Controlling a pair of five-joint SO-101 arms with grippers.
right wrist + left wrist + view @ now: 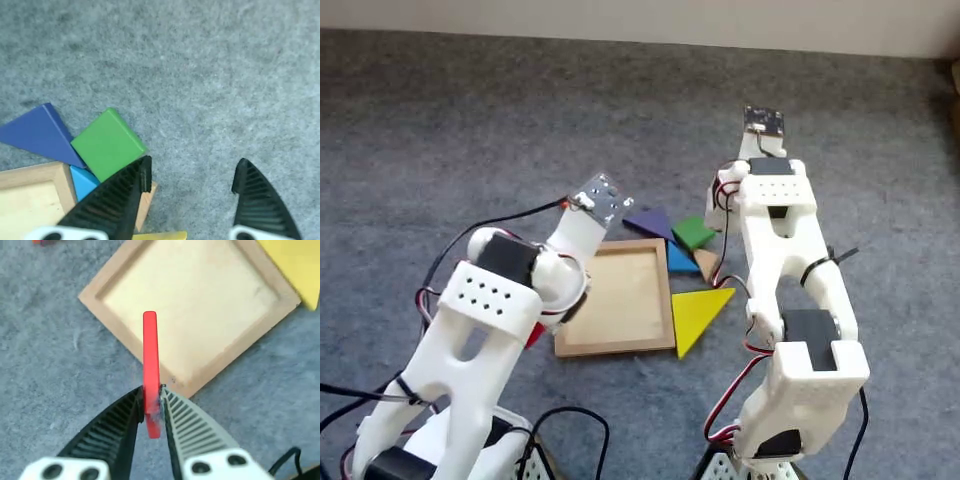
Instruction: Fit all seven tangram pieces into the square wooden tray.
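1. The wooden tray (620, 347) is square and pale, with a raised rim. It lies flat on the grey carpet (470, 120).
2. The red piece (150, 355) is thin and stands on its edge, pinched in the left gripper (150, 392) above the tray's rim.
3. The yellow triangle (698, 315) is large and lies flat just beside the tray.
4. The light blue piece (680, 258) lies against the rim near a corner.
5. The green square (693, 233) and the dark blue triangle (648, 222) lie flat near that corner.
6. The tan piece (708, 263) is perhaps a small triangle and is partly hidden.

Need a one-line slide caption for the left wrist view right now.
Left gripper clamps a red piece on edge above the wooden tray, yellow piece beside the tray.
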